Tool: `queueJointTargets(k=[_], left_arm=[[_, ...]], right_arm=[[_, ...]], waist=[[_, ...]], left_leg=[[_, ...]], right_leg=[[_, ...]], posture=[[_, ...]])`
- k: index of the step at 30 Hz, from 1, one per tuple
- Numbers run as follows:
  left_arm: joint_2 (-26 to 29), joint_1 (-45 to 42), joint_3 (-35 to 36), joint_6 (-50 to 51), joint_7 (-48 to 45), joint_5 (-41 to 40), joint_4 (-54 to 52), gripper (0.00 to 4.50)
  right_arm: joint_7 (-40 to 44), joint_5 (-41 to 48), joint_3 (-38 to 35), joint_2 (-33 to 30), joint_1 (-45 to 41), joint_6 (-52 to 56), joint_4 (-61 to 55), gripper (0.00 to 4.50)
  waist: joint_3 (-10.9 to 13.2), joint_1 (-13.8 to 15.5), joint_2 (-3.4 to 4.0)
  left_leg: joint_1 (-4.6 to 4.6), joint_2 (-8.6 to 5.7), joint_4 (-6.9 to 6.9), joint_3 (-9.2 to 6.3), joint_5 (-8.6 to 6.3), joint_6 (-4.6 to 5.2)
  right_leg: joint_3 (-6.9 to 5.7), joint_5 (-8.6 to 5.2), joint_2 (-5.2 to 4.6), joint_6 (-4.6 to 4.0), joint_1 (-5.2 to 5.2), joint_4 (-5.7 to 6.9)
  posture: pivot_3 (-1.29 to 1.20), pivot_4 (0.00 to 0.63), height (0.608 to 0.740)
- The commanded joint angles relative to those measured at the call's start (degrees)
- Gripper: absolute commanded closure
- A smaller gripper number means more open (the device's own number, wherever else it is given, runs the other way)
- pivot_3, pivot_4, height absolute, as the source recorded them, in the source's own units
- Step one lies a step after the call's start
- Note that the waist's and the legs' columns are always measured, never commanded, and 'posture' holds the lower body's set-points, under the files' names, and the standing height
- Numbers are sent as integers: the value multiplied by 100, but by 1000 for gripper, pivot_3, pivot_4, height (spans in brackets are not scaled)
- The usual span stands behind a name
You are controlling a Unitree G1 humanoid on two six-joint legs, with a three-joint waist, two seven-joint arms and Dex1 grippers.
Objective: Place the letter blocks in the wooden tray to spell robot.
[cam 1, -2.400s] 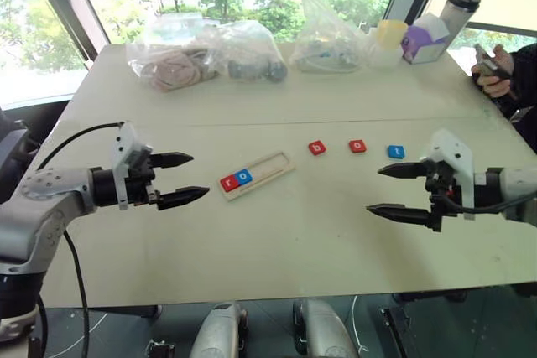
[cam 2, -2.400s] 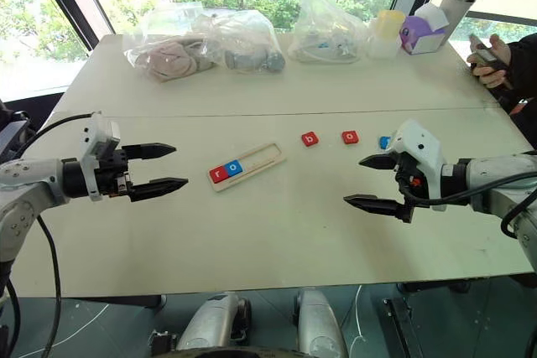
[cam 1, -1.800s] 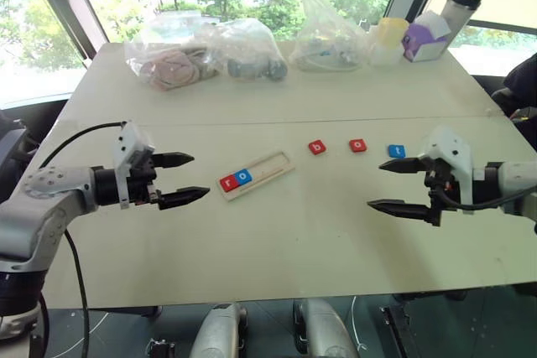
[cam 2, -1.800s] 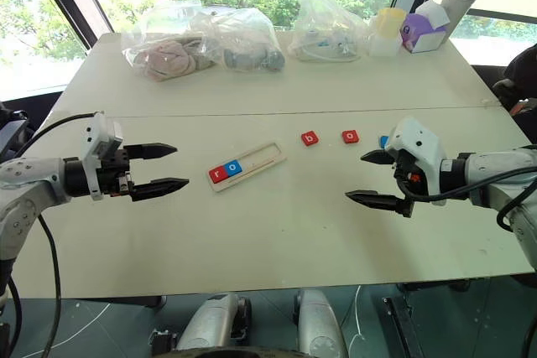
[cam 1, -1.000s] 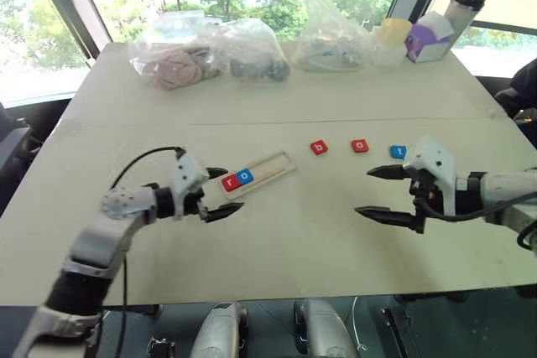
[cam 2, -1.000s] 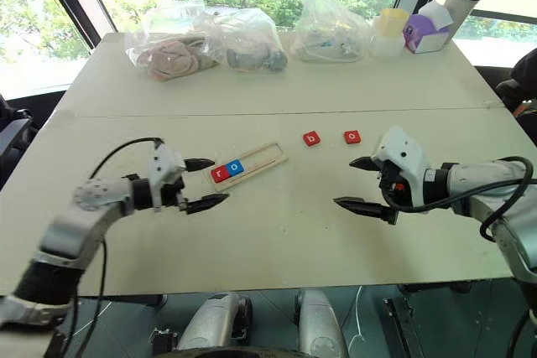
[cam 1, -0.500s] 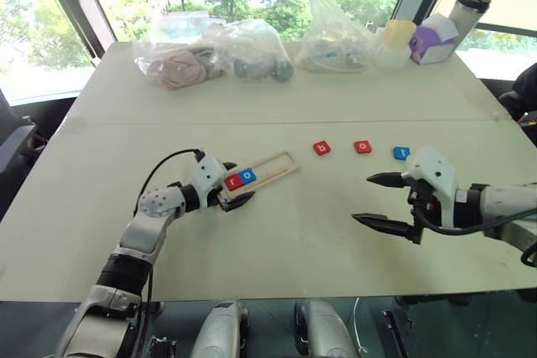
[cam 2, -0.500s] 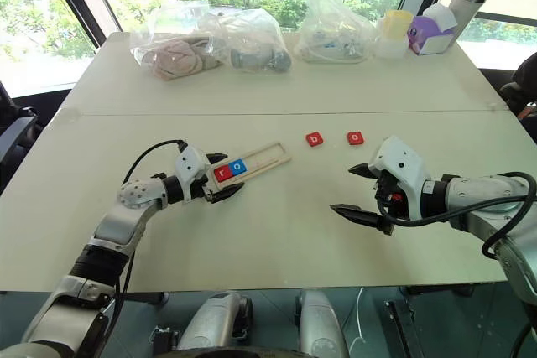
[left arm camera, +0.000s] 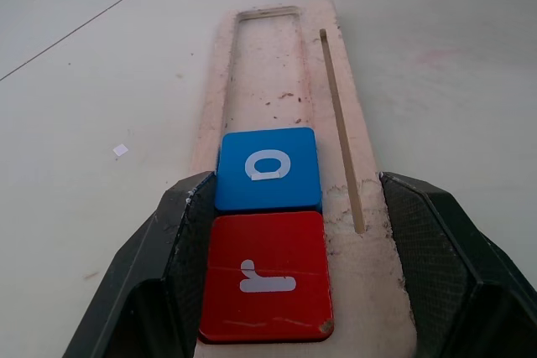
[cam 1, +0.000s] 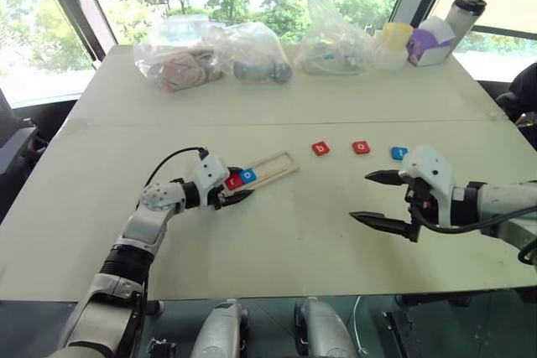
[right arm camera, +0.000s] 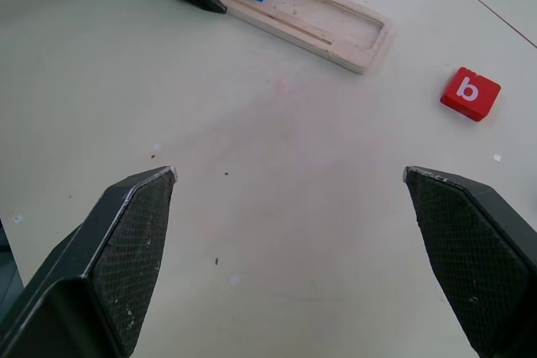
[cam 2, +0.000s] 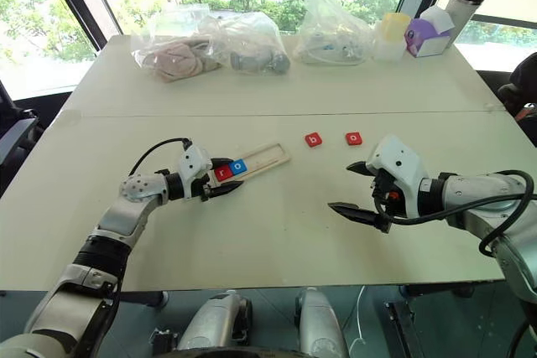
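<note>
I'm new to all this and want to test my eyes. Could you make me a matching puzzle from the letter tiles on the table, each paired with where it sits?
Things:
1. red square tile with r
2. blue square tile with o
3. red square tile with b
4. blue square tile with t

Places:
A. loose on the table, nearest the right gripper
B. in the pale wooden tray, second slot
C. loose on the table, nearest the tray's empty end
D. in the tray's end slot, between the left gripper's fingers

Pairs: 1-D, 2-B, 3-C, 4-A
</note>
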Motion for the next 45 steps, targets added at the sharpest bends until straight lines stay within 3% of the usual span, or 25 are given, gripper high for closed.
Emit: queueJointTargets(k=[1, 7, 15, 26, 38, 40, 42, 43, 45], left_arm=[[71, 177, 1, 294, -265, -116, -53, 1995], [147, 376, -351, 406, -1163, -376, -672, 1995], [-210, -140, -872, -351, -1842, -26, -196, 1995], [-580, -635, -966, -1420, -1554, 521, 886, 1995], [-619, -372, -1037, -1309, -1587, 456, 541, 1995], [-617, -372, -1030, -1310, -1586, 451, 539, 963], [-616, -379, -1019, -1331, -1565, 447, 545, 281], [-615, -381, -1009, -1342, -1564, 432, 539, 16], [-606, -378, -980, -1333, -1597, 369, 499, 4]], right_arm=[[-11, 12, -115, 1, -86, -80, -74, 0], [-9, -3, -131, -29, -109, -72, -60, 0], [-149, 66, -244, 18, 5, 16, -254, 0], [-288, 165, -401, 18, 168, 112, -438, 0], [-307, 157, -258, 17, 52, 52, -391, 0], [-301, 155, -234, 19, 26, 51, -380, 0], [-297, 151, -214, 21, 4, 52, -372, 0], [-289, 153, -204, 21, -2, 54, -371, 0], [-281, 148, -191, 20, 0, 53, -372, 0]], waist=[[0, -3, 0], [0, 7, 1], [-2, 42, 3], [-3, 39, 4], [-3, 32, 4], [-3, 32, 4], [-3, 28, 4], [-3, 27, 4], [-3, 27, 4]], left_leg=[[3, 0, -1, 0, 0, 0], [1, 0, -6, 0, -1, 0], [-21, 0, -4, 2, -1, 1], [-50, 0, 4, 14, 8, 16], [-55, 0, 10, 24, 18, 33], [-56, 0, 9, 24, 18, 33], [-56, 0, 10, 24, 18, 33], [-56, 0, 10, 24, 18, 33], [-56, 0, 9, 24, 18, 33]], right_leg=[[0, 0, 0, 0, 3, 0], [0, 0, -1, 0, 2, -7], [-18, -1, -22, -2, -2, -20], [-62, 0, -57, 0, -6, -22], [-99, -1, -86, 1, 12, -25], [-100, -1, -86, 1, 12, -26], [-101, -1, -86, 1, 12, -26], [-101, -1, -86, 1, 12, -26], [-103, -1, -85, 2, 12, -26]], posture=[[0, 150, 740], [0, 150, 740], [0, 150, 740], [0, 150, 740], [0, 150, 740], [0, 150, 740], [0, 150, 740], [0, 150, 740], [0, 150, 740]])
